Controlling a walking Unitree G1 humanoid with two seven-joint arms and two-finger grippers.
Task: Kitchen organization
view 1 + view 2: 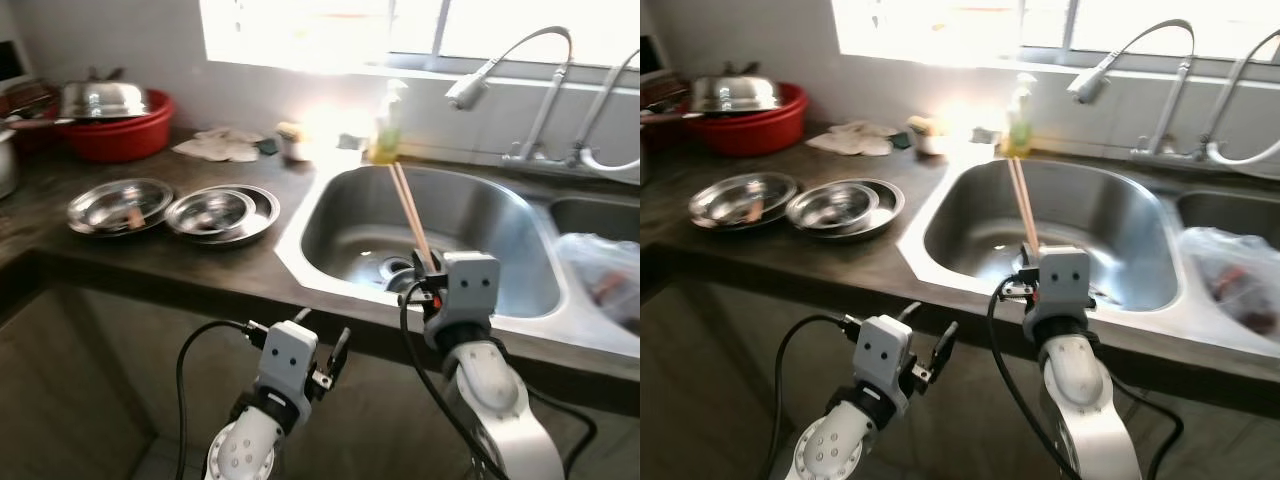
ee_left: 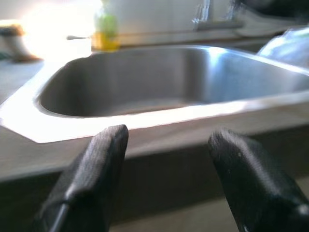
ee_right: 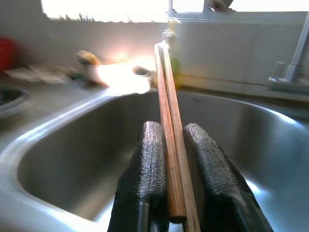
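A pair of wooden chopsticks [image 1: 407, 208] reaches out, nearer level than upright, over the steel sink [image 1: 330, 215], pinched between the black fingers of my right gripper [image 3: 172, 145], which is shut on them at the sink's front rim. The sticks [image 3: 167, 111] point well forward towards the window. My left gripper [image 2: 166, 140] is open and holds nothing; it hangs low in front of the counter edge, below the sink's left corner [image 1: 335, 352].
Steel plates [image 1: 120, 205] and a bowl [image 1: 212, 212] lie on the dark counter at left, a red basin [image 1: 125, 135] with a metal lid behind them. A soap bottle [image 1: 388, 125], cloths [image 1: 222, 146], taps [image 1: 545, 90] and a plastic bag [image 1: 600, 270] in the second basin.
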